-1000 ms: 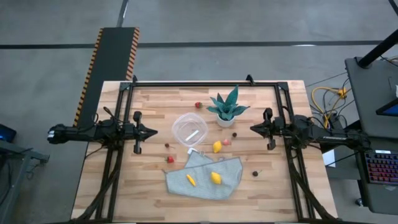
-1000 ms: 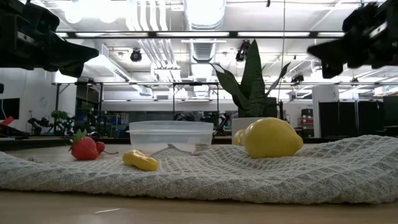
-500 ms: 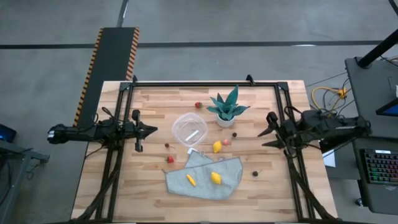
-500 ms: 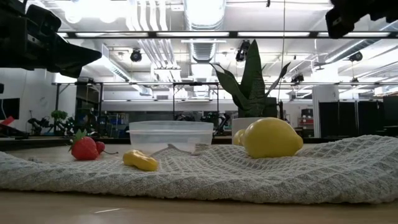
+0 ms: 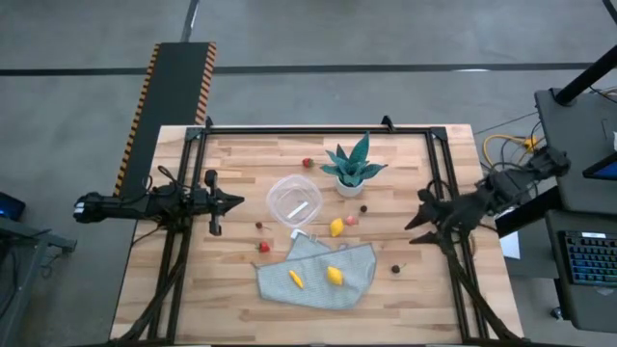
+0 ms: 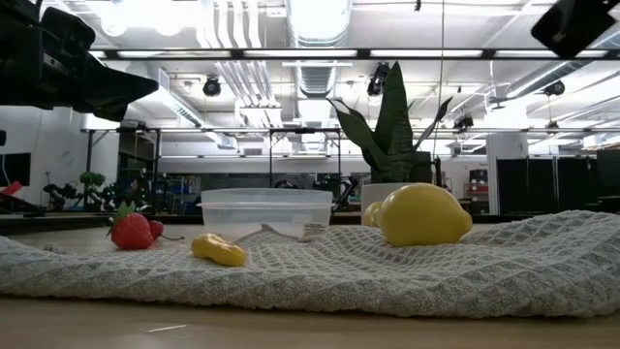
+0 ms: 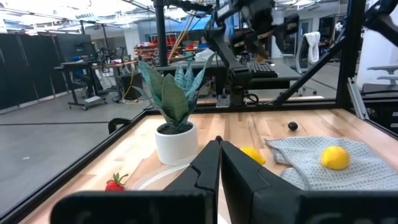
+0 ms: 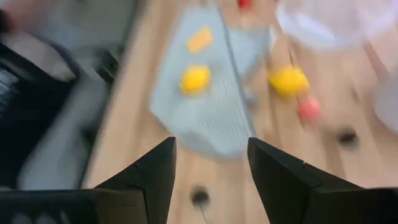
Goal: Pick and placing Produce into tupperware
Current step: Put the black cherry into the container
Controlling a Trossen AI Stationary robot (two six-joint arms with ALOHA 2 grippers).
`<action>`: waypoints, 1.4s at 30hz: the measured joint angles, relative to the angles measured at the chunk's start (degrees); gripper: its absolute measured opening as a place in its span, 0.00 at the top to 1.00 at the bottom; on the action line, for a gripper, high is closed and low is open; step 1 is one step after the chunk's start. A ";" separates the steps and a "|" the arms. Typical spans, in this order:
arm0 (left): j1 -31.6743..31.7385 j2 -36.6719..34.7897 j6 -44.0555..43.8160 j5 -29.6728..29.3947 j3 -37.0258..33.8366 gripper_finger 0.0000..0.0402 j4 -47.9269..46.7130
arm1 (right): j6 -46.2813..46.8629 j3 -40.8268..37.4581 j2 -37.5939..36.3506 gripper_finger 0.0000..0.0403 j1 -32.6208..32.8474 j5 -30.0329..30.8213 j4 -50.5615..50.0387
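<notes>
The produce lies scattered mid-table. Two yellow pieces (image 5: 335, 276) (image 5: 296, 280) rest on a grey cloth (image 5: 318, 272). On the bare wood are a lemon (image 5: 336, 227), red pieces (image 5: 264, 247) (image 5: 308, 163) and dark round ones (image 5: 395, 269) (image 5: 258, 226). The clear round tupperware (image 5: 294, 200) stands upright on the wood with nothing in it. My left gripper (image 5: 236, 200) is shut and level, left of the tupperware. My right gripper (image 5: 415, 212) is open and hangs high above the table's right part, tipped down toward the cloth (image 8: 211, 93). Nothing is between its fingers (image 8: 158, 174).
A teal spiky plant in a white pot (image 5: 353, 172) stands just behind and to the right of the tupperware. A black frame (image 5: 289, 130) runs round the table's edges. Bare wood lies at the near left and far left.
My right gripper has opened. It has risen almost out of the low view, swung toward the table's near edge and tipped from level to slanting down at the cloth. The produce, the tupperware and the cloth have stayed where they were.
</notes>
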 joint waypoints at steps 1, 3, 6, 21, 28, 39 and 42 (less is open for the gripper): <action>-0.01 0.00 0.02 -0.02 0.00 1.00 0.00 | 1.74 1.33 2.07 0.52 1.59 1.50 -2.78; 0.00 0.00 0.02 -0.10 0.00 1.00 0.08 | 5.22 3.69 6.00 0.52 4.76 3.86 -7.17; -0.02 0.11 0.00 -0.15 0.00 1.00 0.85 | 9.51 5.56 11.35 0.52 9.13 6.05 -12.35; -0.02 0.00 0.02 -0.11 0.00 1.00 1.47 | 29.34 -1.63 22.29 0.52 19.11 6.58 -13.08; -0.02 0.00 0.01 -0.09 0.00 1.00 1.69 | 29.79 -5.85 23.15 0.52 19.20 8.05 -1.14; -0.07 0.04 0.02 -0.04 0.00 1.00 2.84 | 27.65 -9.30 27.24 0.54 19.20 7.86 4.34; -0.07 0.09 0.02 -0.06 0.00 1.00 2.81 | 26.66 -9.36 28.99 0.55 19.22 7.93 4.43</action>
